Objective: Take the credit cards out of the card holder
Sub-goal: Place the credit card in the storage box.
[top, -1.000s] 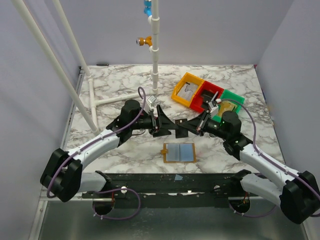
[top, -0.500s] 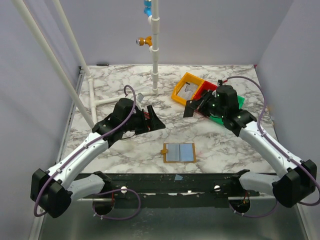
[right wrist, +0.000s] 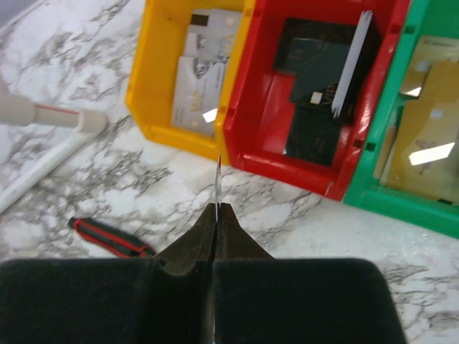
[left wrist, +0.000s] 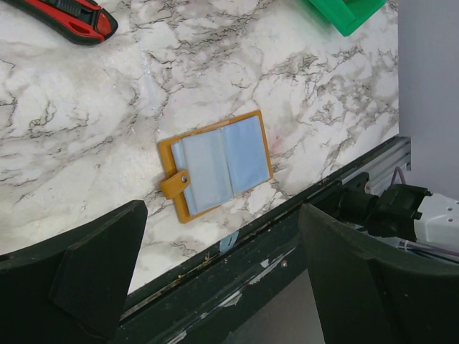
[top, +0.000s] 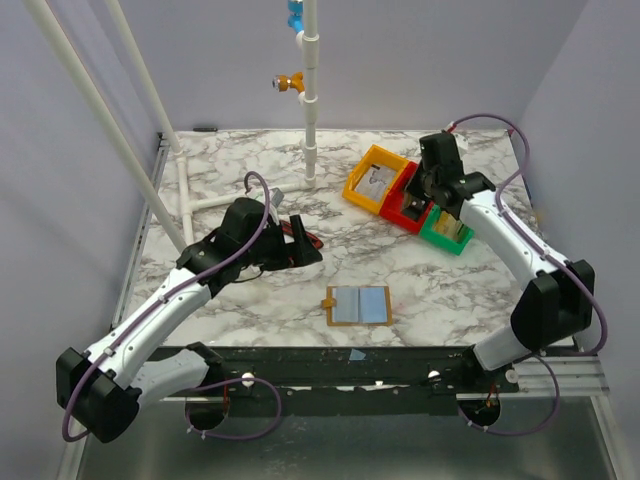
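The orange card holder (top: 358, 305) lies open on the marble table, its blue sleeves facing up. It also shows in the left wrist view (left wrist: 215, 163). My left gripper (top: 306, 248) is open and empty, hovering left of and behind the holder (left wrist: 222, 279). My right gripper (top: 424, 192) is shut on a thin card (right wrist: 217, 183), seen edge-on between the fingers (right wrist: 216, 211). It hangs over the red bin (right wrist: 265, 154).
Yellow (top: 375, 180), red (top: 408, 200) and green (top: 450, 225) bins stand at the back right, each with cards inside. A red and black utility knife (left wrist: 68, 18) lies near my left gripper. A white pipe frame (top: 215, 200) stands at the back left.
My right arm has swung from the table's middle back and right to the bins, with the card in its grip. My left arm has pulled away to the left and opened.
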Controlling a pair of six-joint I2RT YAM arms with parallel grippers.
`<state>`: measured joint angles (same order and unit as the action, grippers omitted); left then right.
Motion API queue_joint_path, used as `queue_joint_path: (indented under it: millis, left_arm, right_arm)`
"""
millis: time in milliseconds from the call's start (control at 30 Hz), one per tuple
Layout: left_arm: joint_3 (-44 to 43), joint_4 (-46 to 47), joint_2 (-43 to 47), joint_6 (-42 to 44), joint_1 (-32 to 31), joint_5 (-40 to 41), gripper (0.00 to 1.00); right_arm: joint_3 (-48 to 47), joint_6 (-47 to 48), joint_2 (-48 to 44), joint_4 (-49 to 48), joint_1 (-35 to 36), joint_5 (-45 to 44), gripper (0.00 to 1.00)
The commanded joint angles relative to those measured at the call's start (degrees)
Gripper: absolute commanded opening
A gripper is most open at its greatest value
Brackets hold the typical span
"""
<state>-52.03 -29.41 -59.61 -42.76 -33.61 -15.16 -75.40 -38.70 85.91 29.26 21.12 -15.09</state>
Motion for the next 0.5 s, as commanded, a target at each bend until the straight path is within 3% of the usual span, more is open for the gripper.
queue_joint_path:
  millis: [0, 467]
  left_arm:
    - [-1.1, -1.5, 2.0, 1.4, 0.0, 2.7, 0.90]
    - [-1.0, -2.6, 1.8, 0.5, 0.1, 4.1, 0.90]
  right_arm:
    - [-5.1, 5.0, 6.0, 2.9, -1.2, -7.0, 0.01]
    - [-18.3, 8.2, 24.1, 3.3, -3.4, -12.0, 0.01]
